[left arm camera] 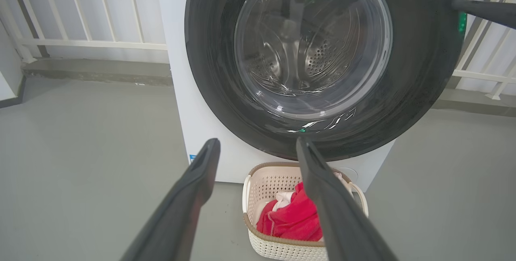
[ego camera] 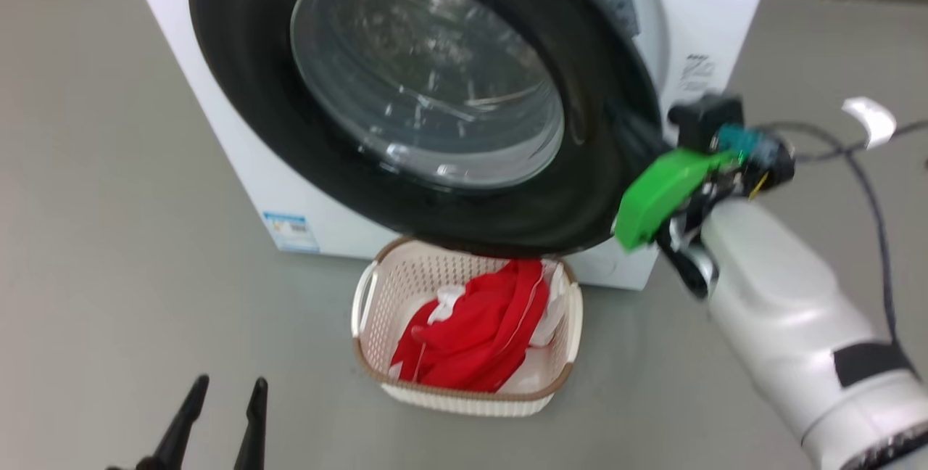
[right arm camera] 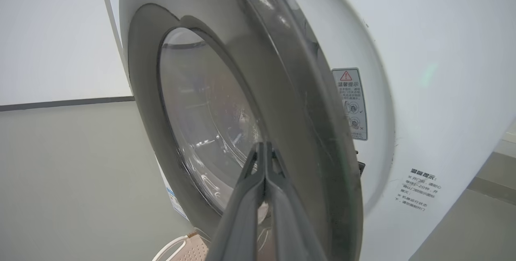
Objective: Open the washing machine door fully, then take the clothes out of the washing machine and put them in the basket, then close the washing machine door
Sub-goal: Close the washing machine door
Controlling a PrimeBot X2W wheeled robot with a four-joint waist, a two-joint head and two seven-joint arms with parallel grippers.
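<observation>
the washing machine door [ego camera: 428, 85] takes up the upper middle of the head view, a black ring around bulging glass. it is swung nearly flat against the washing machine [ego camera: 232, 165]. in the right wrist view a narrow gap shows between the door's rim and the white front. through the glass, in the upper middle of the left wrist view, the perforated steel drum [left arm camera: 318, 59] can be seen.

the right end effector [right arm camera: 264, 146] has its two fingers pressed together with nothing between them. it lies along the door's outer face by the right side of the ring and seems to touch it, though blur in the head view leaves that uncertain. a green part [ego camera: 663, 194] sits on its wrist.

below the door, at the lower middle of the head view, the basket [ego camera: 464, 397] stands on the grey floor [ego camera: 109, 274] just beside the machine's base. the clothes [ego camera: 478, 339] are heaped inside, red with white showing.

the left end effector [ego camera: 229, 383] is at the lower left, fingers spread apart and empty, well apart from the basket. a blue label [ego camera: 290, 231] sits low on the machine's front.
</observation>
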